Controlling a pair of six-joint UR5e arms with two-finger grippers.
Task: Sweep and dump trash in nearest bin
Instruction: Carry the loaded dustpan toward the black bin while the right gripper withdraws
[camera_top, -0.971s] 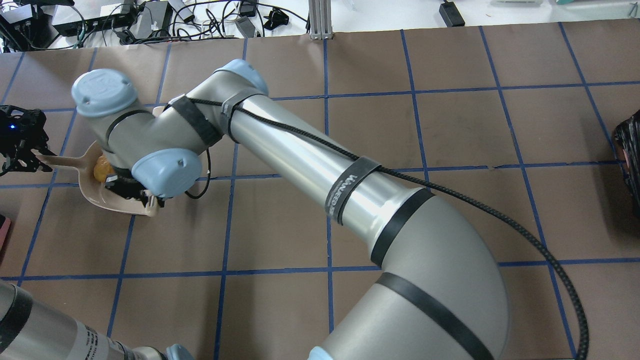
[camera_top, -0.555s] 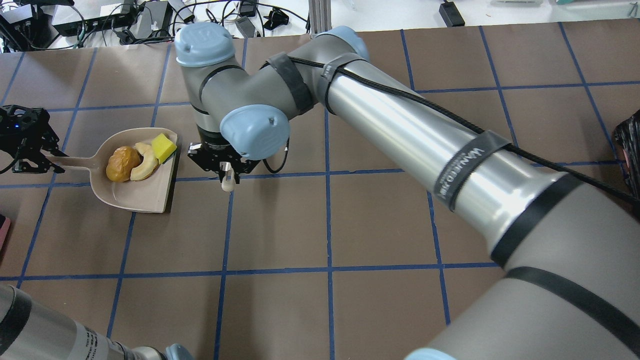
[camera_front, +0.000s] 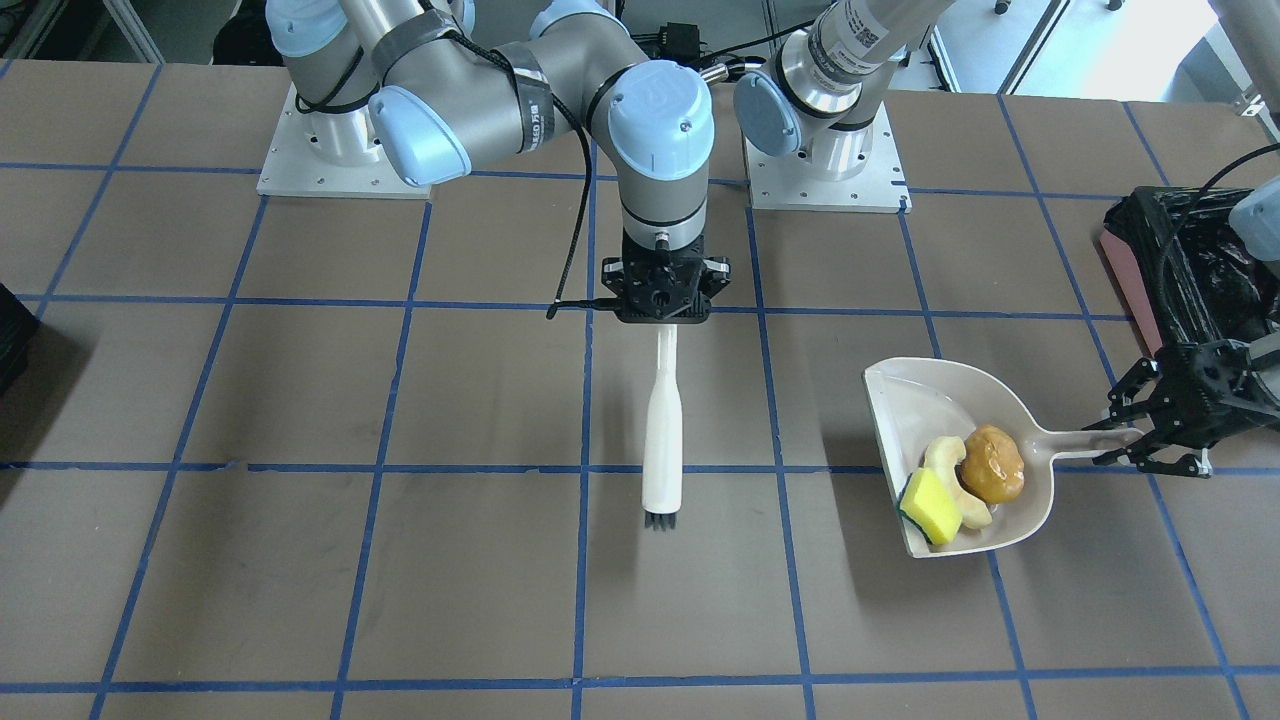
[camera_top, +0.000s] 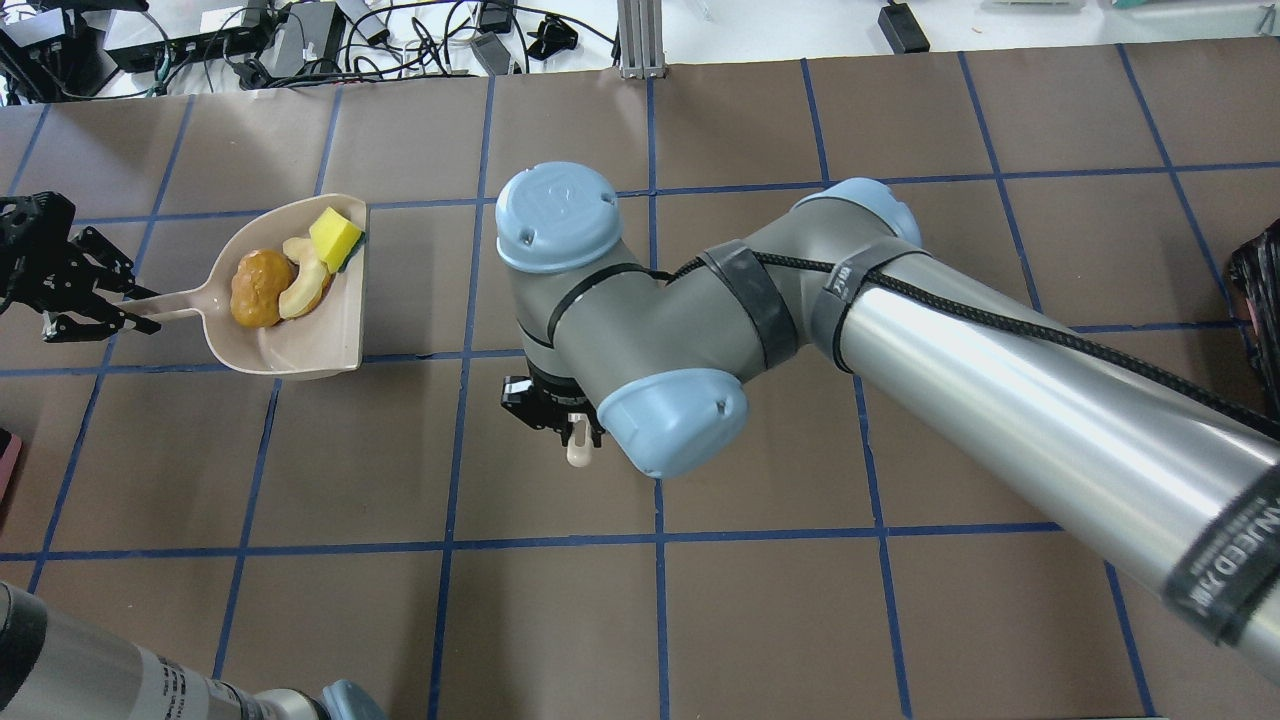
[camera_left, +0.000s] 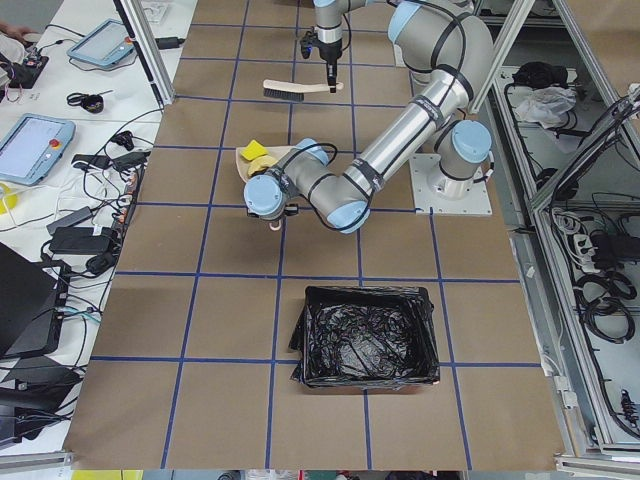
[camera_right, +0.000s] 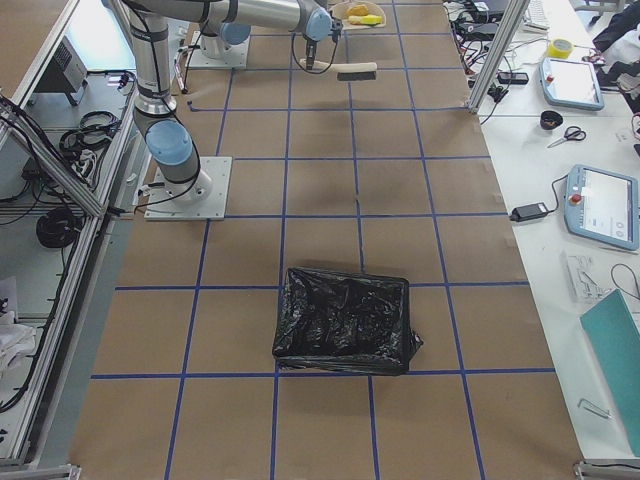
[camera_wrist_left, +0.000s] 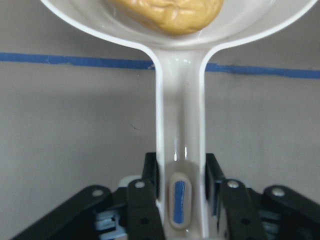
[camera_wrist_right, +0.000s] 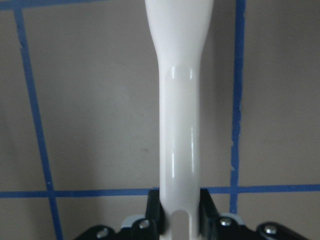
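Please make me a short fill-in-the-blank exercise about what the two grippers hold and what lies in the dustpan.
1. The left gripper is shut on the dustpan's ____.
2. The right gripper holds a white ____.
3. ____ food scraps lie in the dustpan.
Missing words: handle; brush; three.

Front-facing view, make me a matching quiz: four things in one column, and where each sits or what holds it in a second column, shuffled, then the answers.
Things:
1. brush
2. dustpan
3. yellow wedge
4. bin

Places:
A. gripped by its handle in the left gripper
B. pink-sided, standing off to the robot's left
C. held in the right gripper, bristles pointing away from the robot
D. lying inside the dustpan, near its open lip

Pairs: 1-C, 2-A, 3-D, 4-B
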